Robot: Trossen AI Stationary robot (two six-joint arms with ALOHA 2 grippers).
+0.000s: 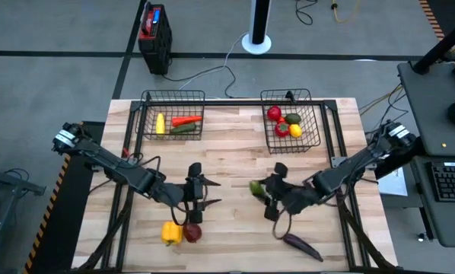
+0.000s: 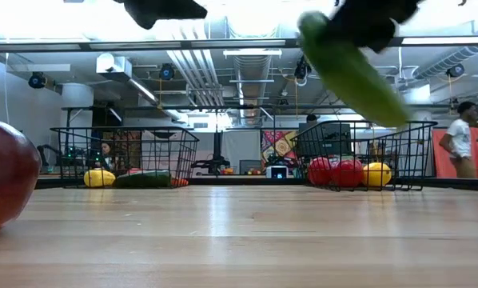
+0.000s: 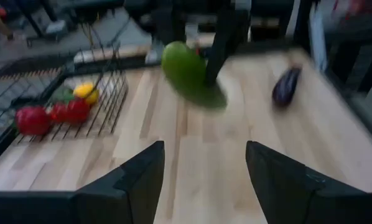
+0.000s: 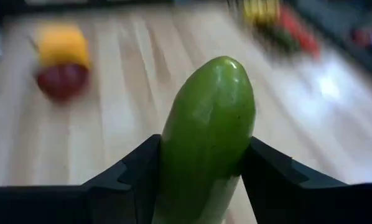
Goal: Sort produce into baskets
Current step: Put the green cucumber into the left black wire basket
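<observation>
Above the wooden table point(image 1: 235, 164), between two wire baskets point(image 1: 173, 114) and the near edge, the right gripper point(image 1: 267, 199) clamps a green cucumber point(image 4: 206, 134) mid-body, lifted clear. It looks light, stiff, glossy, likely slippery. Left gripper point(image 1: 199, 194) hovers unclenched, holding nothing.

A light wooden plank table top point(image 1: 235, 152) is seen. Two black wire-mesh rectangular baskets are set directly on it along the far edge, the left basket point(image 1: 147, 122) and the right basket point(image 1: 316, 125) well apart. At the near edge a yellow toy pepper point(image 1: 171, 233) is laid touching a dark red toy apple point(image 1: 192, 233); a purple toy eggplant point(image 1: 302, 244) is laid near the right.
</observation>
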